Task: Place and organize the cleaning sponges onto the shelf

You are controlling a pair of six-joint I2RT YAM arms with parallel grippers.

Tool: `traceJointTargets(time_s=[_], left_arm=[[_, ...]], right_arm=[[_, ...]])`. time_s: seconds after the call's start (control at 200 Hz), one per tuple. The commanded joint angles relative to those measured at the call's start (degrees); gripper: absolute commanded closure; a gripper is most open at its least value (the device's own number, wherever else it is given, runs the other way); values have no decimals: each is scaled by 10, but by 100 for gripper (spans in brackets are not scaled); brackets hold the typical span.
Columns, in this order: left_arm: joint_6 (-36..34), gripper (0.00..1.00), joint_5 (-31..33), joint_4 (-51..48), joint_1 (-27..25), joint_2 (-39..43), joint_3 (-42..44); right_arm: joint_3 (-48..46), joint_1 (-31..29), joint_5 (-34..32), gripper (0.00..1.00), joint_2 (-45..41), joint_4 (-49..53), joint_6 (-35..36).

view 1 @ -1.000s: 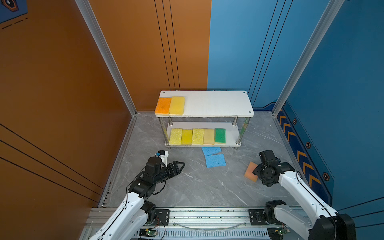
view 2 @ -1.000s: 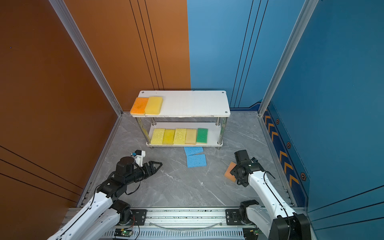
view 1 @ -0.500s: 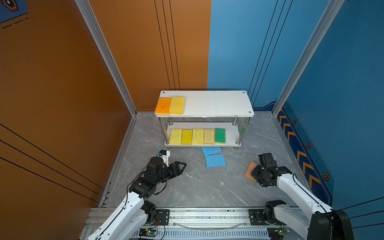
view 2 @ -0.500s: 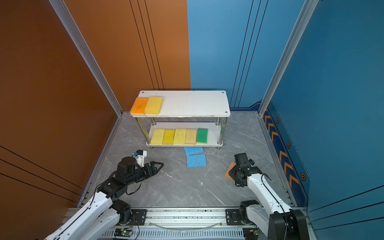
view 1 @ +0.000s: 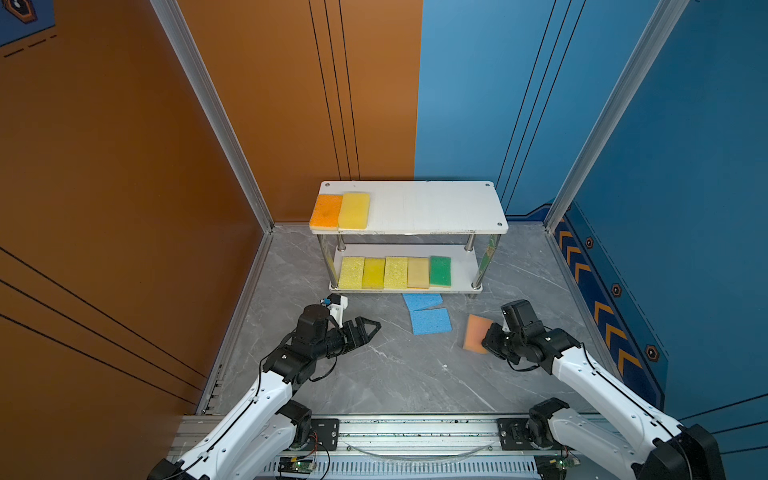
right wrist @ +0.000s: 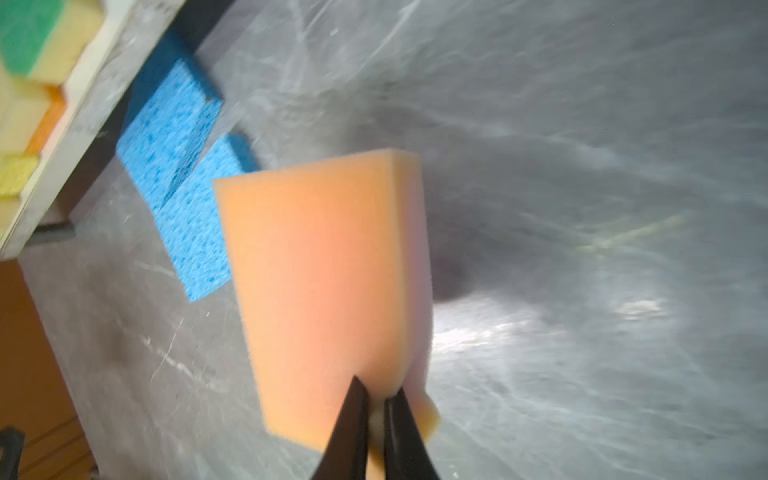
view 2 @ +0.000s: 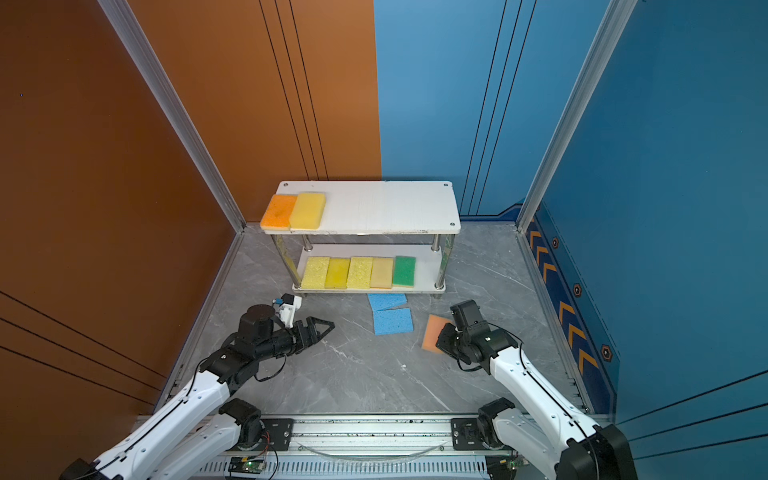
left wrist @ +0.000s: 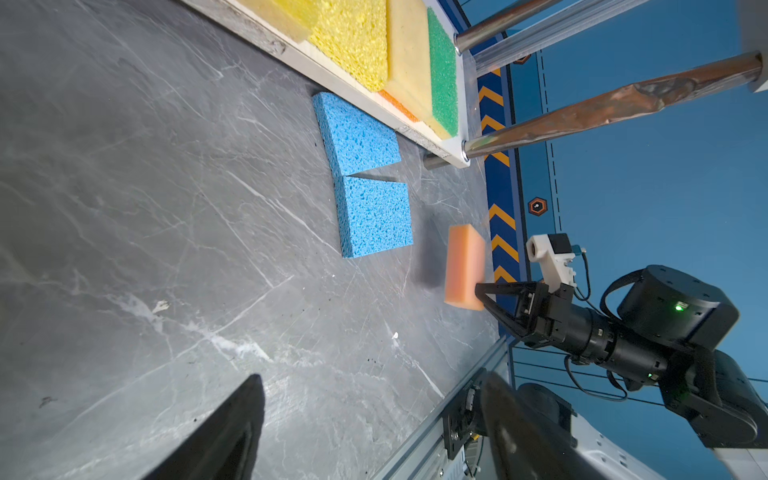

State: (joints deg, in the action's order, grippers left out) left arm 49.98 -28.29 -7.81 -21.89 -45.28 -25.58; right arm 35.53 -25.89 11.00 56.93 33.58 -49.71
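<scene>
My right gripper is shut on the near edge of the pink sponge, which hangs tilted just above the floor. Two light blue sponges lie touching on the floor in front of the shelf. On the shelf's top board are an orange sponge and a yellow sponge. Its lower board holds three yellow sponges, a beige sponge and a green sponge in a row. My left gripper stands open and empty, left of the blue sponges.
The grey marble floor is walled by orange panels on the left and blue panels on the right. A metal rail with both arm bases runs along the near edge. The shelf's metal posts stand at its corners.
My right gripper has shut on the pink sponge and carried it a little to the left, off the floor. My left gripper's fingers have spread slightly wider.
</scene>
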Motion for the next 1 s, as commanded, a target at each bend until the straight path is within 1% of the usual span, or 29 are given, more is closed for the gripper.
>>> traceJointTargets(time_s=[0.0, 0.045, 0.115, 0.305, 0.345, 0.36, 0.41, 0.546, 0.666, 0.996], left_arm=[[18, 16, -62, 54, 11, -8, -4], [25, 16, -72, 66, 14, -11, -3], [36, 15, -83, 80, 17, -11, -2], [50, 15, -102, 99, 22, -3, -4], [53, 15, -104, 102, 22, -2, -4], [53, 15, -104, 103, 23, -2, -4], [56, 15, -104, 106, 23, -1, -2], [83, 15, -107, 149, 20, -5, 16], [104, 15, -105, 181, 15, -10, 29], [112, 15, -102, 182, 12, 4, 31]], right_arm=[[46, -63, 22, 88, 25, -13, 29], [59, -89, 25, 88, 35, -24, 34], [80, -111, 36, 88, 48, -39, 44], [130, -139, 83, 88, 98, -57, 90], [139, -139, 92, 88, 105, -61, 96], [141, -155, 95, 88, 108, -64, 97], [149, -165, 108, 88, 115, -71, 101], [172, -189, 129, 88, 133, -87, 106], [195, -203, 136, 88, 150, -87, 109], [242, -221, 157, 88, 202, -99, 114]])
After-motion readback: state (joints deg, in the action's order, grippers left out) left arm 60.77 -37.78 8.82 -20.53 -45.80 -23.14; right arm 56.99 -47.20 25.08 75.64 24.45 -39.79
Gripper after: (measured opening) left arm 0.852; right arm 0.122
